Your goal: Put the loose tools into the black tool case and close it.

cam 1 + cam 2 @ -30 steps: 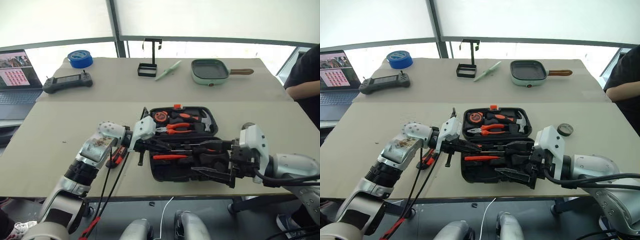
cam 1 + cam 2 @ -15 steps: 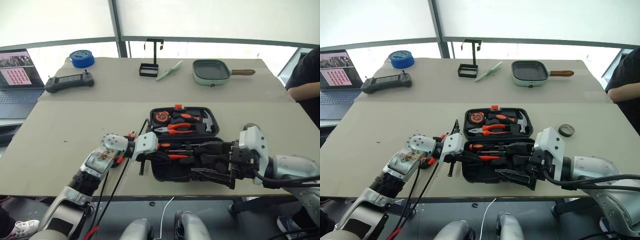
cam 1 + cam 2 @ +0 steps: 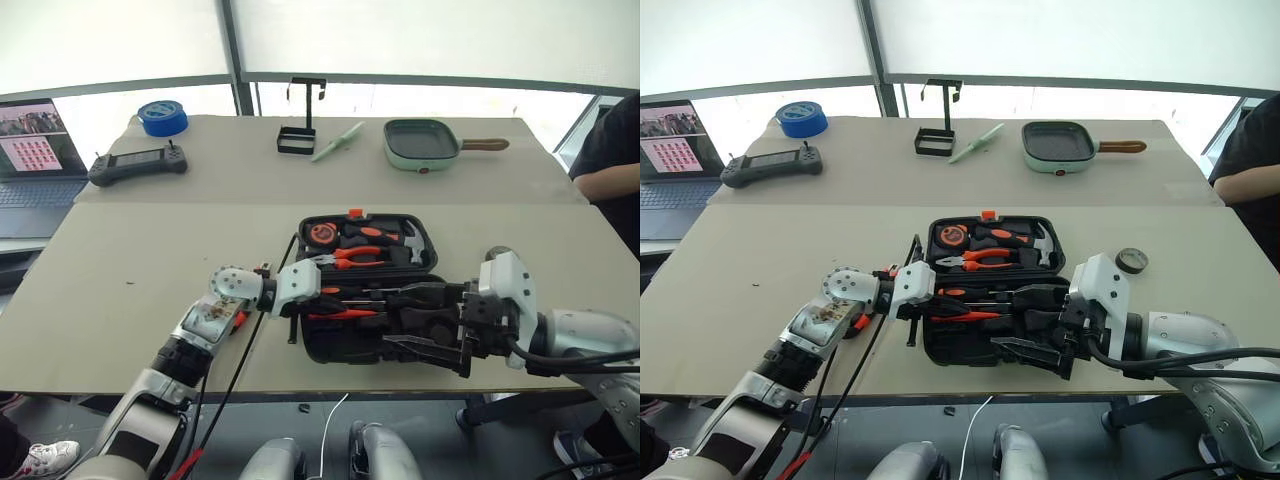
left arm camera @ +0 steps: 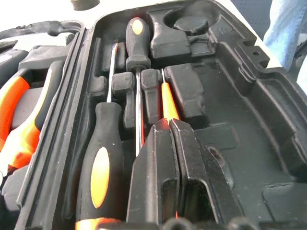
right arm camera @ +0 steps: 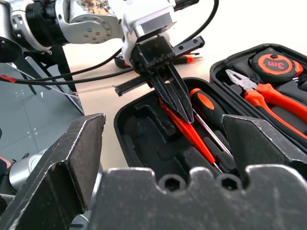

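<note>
The left gripper (image 5: 180, 103), clamped on the slim all-orange tester screwdriver (image 5: 184, 128), lowers it into the open black plastic tool case (image 3: 330, 345) at centre frame; light, stiff, slippery, so best pinched mid-shaft; the right gripper (image 3: 425, 322) hangs open.

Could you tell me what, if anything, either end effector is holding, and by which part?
The left end effector is shut on the orange tester screwdriver, near its handle end, over the case. The right end effector holds nothing.

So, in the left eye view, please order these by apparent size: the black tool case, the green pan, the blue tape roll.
1. black tool case
2. green pan
3. blue tape roll
The pan and tape lie farther away, so they look smaller.
</note>
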Robot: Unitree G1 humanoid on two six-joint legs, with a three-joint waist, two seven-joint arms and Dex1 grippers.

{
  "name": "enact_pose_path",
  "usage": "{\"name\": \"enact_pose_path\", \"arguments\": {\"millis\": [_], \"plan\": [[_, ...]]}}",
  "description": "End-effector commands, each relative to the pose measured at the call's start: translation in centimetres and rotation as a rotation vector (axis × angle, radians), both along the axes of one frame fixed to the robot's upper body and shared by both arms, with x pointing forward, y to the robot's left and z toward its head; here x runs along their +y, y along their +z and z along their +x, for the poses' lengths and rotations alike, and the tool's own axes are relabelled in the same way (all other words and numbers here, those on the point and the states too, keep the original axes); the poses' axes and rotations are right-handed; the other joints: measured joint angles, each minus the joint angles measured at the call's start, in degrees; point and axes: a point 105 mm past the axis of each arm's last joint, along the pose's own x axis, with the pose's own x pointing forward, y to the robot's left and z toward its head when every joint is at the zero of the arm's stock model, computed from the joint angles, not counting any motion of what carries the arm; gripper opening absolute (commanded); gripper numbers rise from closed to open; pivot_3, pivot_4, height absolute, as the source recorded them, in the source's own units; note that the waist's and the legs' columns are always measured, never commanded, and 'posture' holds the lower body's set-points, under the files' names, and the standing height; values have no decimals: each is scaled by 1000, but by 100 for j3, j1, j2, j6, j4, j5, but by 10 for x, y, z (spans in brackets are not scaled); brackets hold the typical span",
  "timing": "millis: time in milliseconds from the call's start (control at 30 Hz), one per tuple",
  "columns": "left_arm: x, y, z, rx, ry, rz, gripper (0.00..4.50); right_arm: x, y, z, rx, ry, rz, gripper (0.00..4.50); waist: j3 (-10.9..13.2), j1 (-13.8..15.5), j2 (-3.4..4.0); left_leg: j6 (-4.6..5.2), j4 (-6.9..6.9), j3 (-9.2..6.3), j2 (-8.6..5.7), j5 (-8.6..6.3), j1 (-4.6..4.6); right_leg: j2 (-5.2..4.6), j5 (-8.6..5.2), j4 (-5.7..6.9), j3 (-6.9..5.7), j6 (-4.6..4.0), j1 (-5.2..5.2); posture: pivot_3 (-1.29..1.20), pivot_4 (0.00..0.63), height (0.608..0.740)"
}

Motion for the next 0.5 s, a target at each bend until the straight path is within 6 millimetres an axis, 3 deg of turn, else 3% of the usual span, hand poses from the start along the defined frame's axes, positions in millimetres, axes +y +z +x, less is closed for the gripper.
{"name": "enact_pose_path", "arguments": {"millis": [33, 133, 267, 500], "plan": [[1, 7, -16, -24, -77, 23, 76, 1, 9, -3, -32, 18, 7, 4500, 0, 0, 0, 0, 0, 0, 0, 0, 0, 0, 0, -1, 0, 0, 0, 0, 150, 740], [3, -7, -15, -26, -69, 79, 76, 2, 9, -3, -34, 22, 9, 4500, 0, 9, 0, 0, 0, 0, 0, 0, 1, 0, 0, -1, 0, 0, 0, 0, 150, 740], [3, -17, 0, -61, -8, 95, 76, 4, 9, -3, -37, 23, 14, 4500, 0, 31, 0, 2, 1, 0, 0, -1, 1, -1, 0, -2, 0, 1, 4, 0, 150, 740], [0, -4, 9, -46, 34, -14, 76, 5, 6, -6, -24, 24, 17, 4500, -1, 26, 0, 4, 2, 0, 0, -2, 3, -1, 2, -2, 1, 3, 6, 0, 150, 740]]}}
